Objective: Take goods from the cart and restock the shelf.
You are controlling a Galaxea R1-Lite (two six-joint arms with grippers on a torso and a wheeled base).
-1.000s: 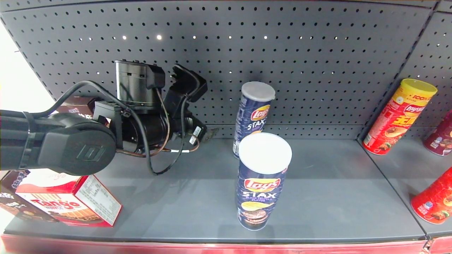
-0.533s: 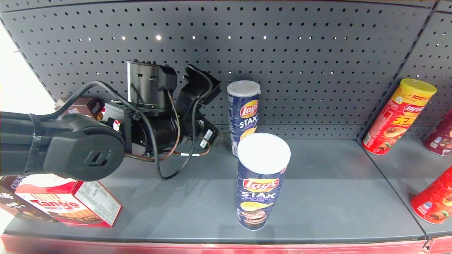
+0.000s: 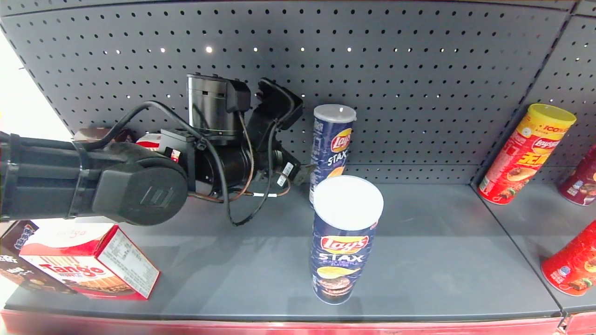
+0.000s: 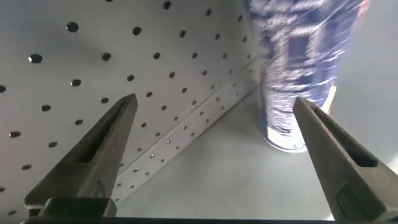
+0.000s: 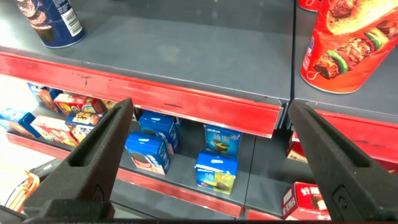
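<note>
Two dark blue crisp cans stand on the grey shelf (image 3: pixel 442 251). The front can (image 3: pixel 345 242) is upright near the shelf's front edge. The rear can (image 3: pixel 331 149) stands close to the pegboard, leaning slightly. My left gripper (image 3: pixel 307 174) is low on the rear can's left side, level with its lower part. In the left wrist view the left gripper (image 4: pixel 214 102) is open with nothing between its fingers. There the rear can (image 4: pixel 298 68) lies just beyond one fingertip. My right gripper (image 5: pixel 211 106) is open in front of the shelf's red edge (image 5: pixel 186 93), holding nothing.
A red and white wafer box (image 3: pixel 88 265) and a brown box (image 3: pixel 18 260) lie at the shelf's left front. Red cans (image 3: pixel 526 153) stand in the bay to the right, one (image 5: pixel 339 43) near its front edge. Boxed biscuits (image 5: pixel 217 168) fill the shelf below.
My left arm has moved right, bringing its gripper up beside the rear can. The rear can's top swung left, then partly back. The front can has stayed put.
</note>
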